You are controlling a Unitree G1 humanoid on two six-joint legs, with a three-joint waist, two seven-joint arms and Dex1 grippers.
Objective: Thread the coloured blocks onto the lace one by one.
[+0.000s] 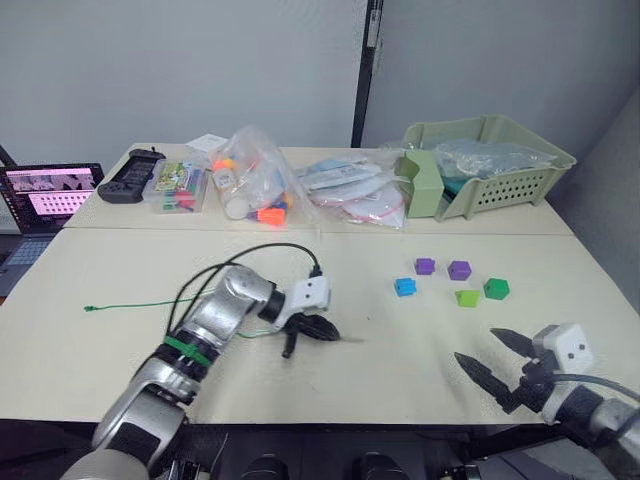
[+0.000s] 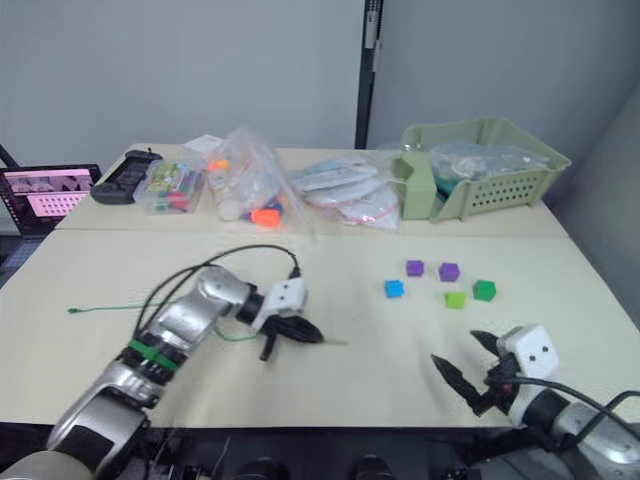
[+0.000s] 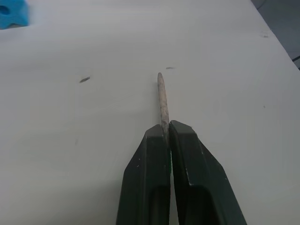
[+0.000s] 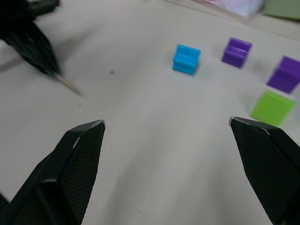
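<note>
— Left gripper (image 1: 318, 328)?
— Clamped on the lace's needle tip (image 3: 162, 96), low over the counter (image 1: 90, 270); green lace (image 1: 130, 306) trails leftward.
— Right gripper (image 1: 492, 358)?
— Spread wide, holding nothing, near the front edge.
— Blocks?
— Loose ahead of it: blue block (image 1: 404, 287), two purple blocks (image 1: 425, 266), light green block (image 1: 467, 298), dark green block (image 1: 495, 289).

Even, bright indoor light, soft faint shadows, slight motion blur in right wrist view.

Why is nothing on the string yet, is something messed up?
Nothing looks wrong. The left end effector pinches the lace tip; all five blocks sit loose on the table, none threaded yet.
</note>
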